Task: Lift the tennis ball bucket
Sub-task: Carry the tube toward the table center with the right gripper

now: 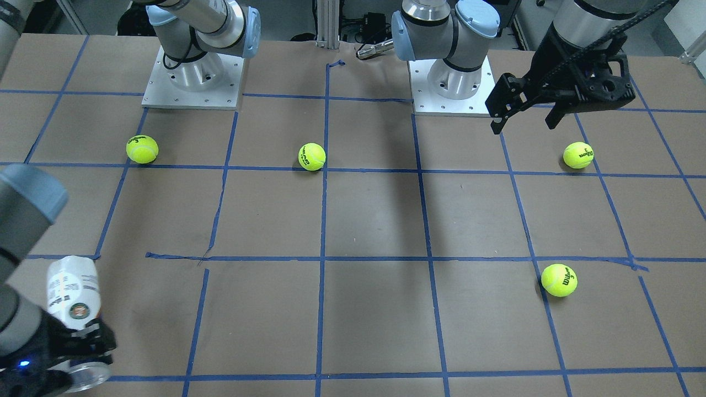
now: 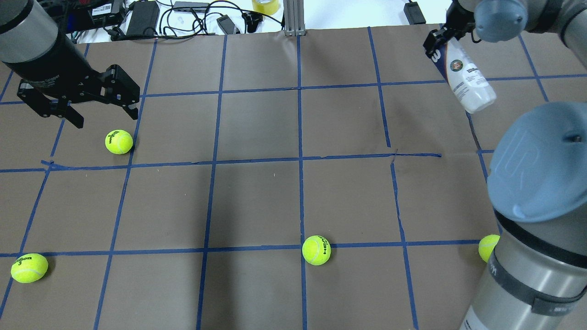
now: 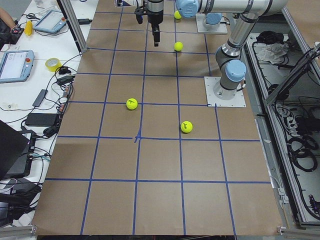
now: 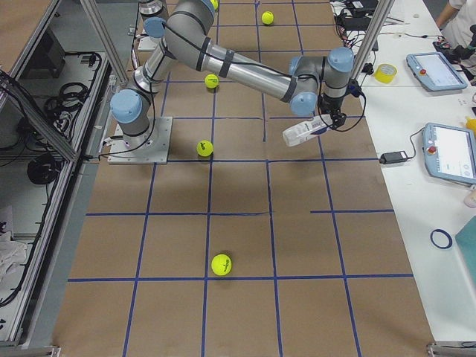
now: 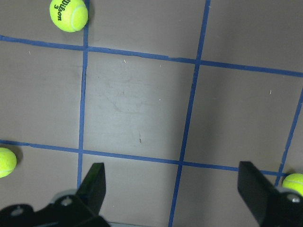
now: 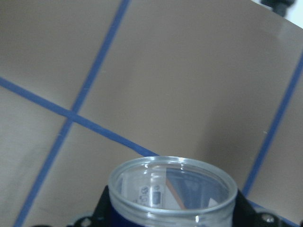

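Note:
The tennis ball bucket (image 2: 468, 80) is a clear can with a white and navy label and a round emblem. My right gripper (image 2: 441, 42) is shut on it near its open end and holds it tilted above the table's far right. It also shows in the front view (image 1: 73, 293), the right side view (image 4: 303, 132) and the right wrist view (image 6: 173, 191), where its open rim looks empty. My left gripper (image 2: 106, 118) is open and empty, hovering just beyond a tennis ball (image 2: 118, 142); its fingers (image 5: 94, 182) frame bare table in the left wrist view.
Several yellow-green tennis balls lie loose on the brown paper table with its blue tape grid (image 2: 300, 158): one at the front left (image 2: 29, 268), one front centre (image 2: 316, 250), one partly behind my right arm (image 2: 488, 247). Cables and adapters (image 2: 142, 16) lie past the far edge.

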You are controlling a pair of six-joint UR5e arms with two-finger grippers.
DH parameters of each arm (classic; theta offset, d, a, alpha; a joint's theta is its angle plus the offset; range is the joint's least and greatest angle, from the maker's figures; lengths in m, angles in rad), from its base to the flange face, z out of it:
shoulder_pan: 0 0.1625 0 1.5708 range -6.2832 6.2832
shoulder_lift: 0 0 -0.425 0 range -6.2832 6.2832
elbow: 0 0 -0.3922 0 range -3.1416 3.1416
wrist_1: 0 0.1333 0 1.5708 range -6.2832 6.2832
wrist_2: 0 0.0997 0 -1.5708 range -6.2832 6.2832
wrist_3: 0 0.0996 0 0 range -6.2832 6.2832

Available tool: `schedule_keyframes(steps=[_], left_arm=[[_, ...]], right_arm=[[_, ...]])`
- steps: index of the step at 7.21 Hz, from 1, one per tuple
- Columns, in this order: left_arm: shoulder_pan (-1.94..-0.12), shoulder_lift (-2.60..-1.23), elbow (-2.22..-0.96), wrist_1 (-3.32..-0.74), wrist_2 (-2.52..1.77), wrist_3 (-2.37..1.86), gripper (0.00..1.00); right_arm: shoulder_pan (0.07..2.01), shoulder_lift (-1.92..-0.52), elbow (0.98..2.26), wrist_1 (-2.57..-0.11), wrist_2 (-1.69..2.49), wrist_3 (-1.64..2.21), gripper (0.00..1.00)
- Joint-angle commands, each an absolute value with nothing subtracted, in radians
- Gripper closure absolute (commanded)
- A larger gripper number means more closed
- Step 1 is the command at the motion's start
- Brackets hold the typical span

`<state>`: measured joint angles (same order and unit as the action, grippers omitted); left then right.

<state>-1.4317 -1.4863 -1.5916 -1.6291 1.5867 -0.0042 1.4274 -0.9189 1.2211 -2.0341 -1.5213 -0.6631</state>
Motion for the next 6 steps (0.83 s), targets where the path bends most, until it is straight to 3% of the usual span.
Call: schedule_keyframes(steps=[1,3,6], left_arm=[[-1.43,-1.485,-1.603,-1.632,1.585,-0.003,0.0],[-1.431,-1.473,-1.623,-1.628,1.589,-0.005,0.0],[-1.427,-1.456,-1.608,-1.599,1.586,-0.006,0.0]], right_arm=[[1.631,-0.96,1.342,-2.052,-1.519,-0.804,0.74],[1.744,-0.968,1.359,-2.068,-1.52,-0.865,0.73],[2.038,-0.997,1.361,-2.121,-1.607,-0.905,0.9]])
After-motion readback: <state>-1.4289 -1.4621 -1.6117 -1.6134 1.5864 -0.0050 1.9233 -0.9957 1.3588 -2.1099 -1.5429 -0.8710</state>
